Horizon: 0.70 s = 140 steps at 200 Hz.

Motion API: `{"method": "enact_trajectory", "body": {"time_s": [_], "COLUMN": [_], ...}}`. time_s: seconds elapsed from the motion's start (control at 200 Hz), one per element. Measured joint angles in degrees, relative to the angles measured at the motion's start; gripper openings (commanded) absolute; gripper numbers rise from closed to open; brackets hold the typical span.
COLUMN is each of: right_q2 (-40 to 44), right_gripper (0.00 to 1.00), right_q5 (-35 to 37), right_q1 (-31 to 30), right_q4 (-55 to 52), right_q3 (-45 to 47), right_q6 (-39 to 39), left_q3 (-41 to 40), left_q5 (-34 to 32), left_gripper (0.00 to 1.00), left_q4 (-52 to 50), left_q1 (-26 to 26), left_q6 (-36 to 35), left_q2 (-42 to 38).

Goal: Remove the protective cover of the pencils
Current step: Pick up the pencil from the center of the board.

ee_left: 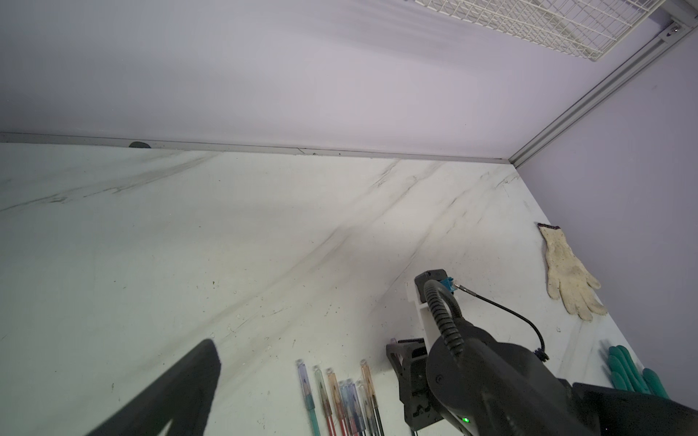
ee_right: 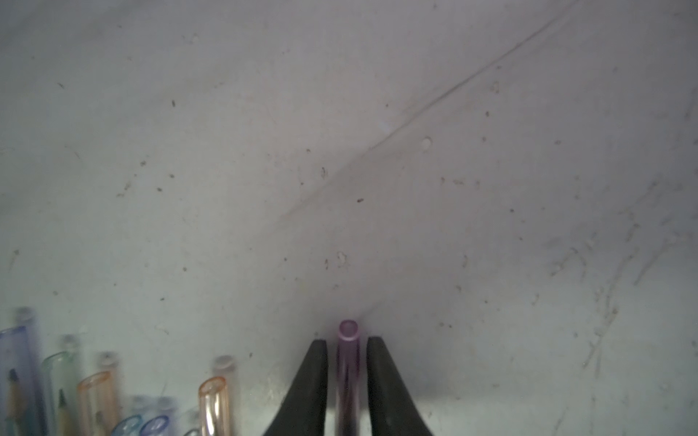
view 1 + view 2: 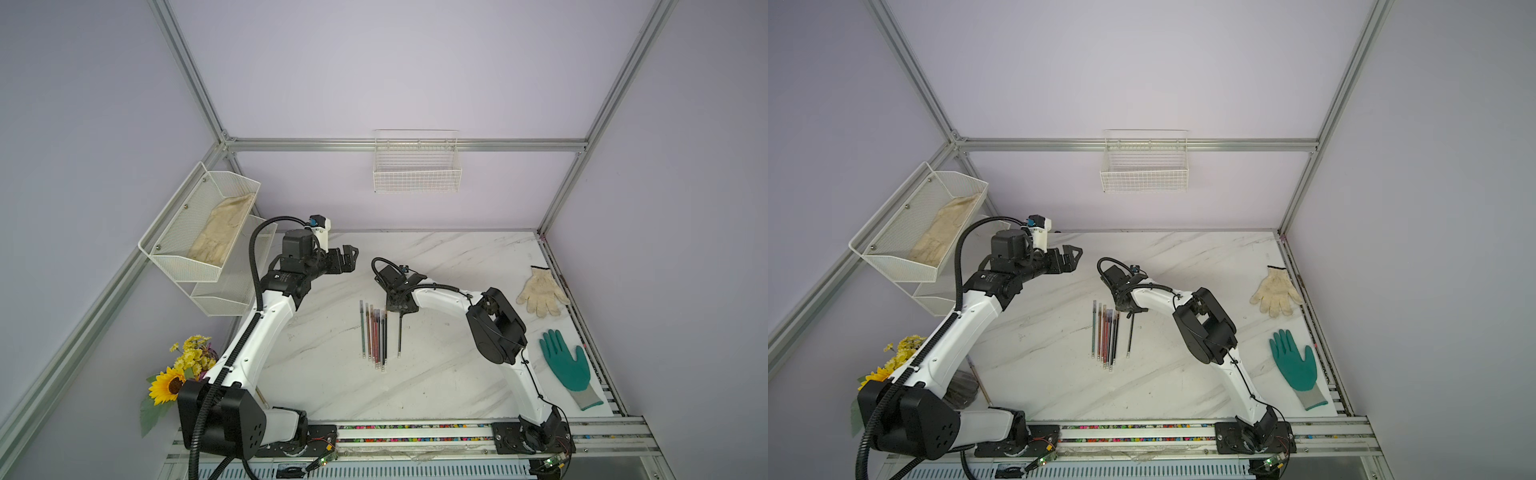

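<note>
In a top view, find the pencils (image 3: 375, 334) rowed at centre, one black pencil (image 3: 400, 332) just right, left gripper (image 3: 352, 257) gaping aloft; in the right wrist view, see the right gripper (image 2: 347, 339) narrowed round its light, slick purple cap (image 2: 348, 362), contact unclear, best pinched there gently.

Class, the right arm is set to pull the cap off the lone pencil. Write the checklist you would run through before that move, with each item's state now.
1. The right gripper straddles the purple cap: ok.
2. Jaws tight on the cap: cannot tell; thin dark gaps show beside it.
3. The lone pencil lies apart from the bundle: ok.
4. The left gripper braces the shaft: not ok; it is open, in the air, away from the pencils.
5. The table beyond the cap's end is bare: ok.
</note>
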<state>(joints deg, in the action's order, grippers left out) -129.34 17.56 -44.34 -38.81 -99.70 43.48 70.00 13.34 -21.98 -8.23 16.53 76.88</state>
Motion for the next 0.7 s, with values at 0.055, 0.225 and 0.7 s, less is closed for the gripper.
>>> {"method": "enact_trajectory", "body": {"time_s": [0.055, 0.225, 0.7], "right_q2": [0.5, 1.5, 1.9], "right_gripper": [0.24, 0.18, 0.07], "right_q5": [0.0, 0.0, 0.7], "right_q1": [-0.1, -0.4, -1.3], "right_q4": [0.0, 0.0, -0.2], "right_q3": [0.9, 2.3, 2.9], "right_q6": [0.2, 0.9, 3.1], "left_q3": [0.0, 0.0, 0.0], "left_q5": [0.0, 0.1, 0.2], "left_gripper": [1.0, 1.0, 1.0], "left_q4": [0.0, 0.0, 0.0], "left_q1": [0.0, 0.0, 0.0], "left_q6": [0.2, 0.5, 0.5], "left_q2": [0.0, 0.0, 0.0]}}
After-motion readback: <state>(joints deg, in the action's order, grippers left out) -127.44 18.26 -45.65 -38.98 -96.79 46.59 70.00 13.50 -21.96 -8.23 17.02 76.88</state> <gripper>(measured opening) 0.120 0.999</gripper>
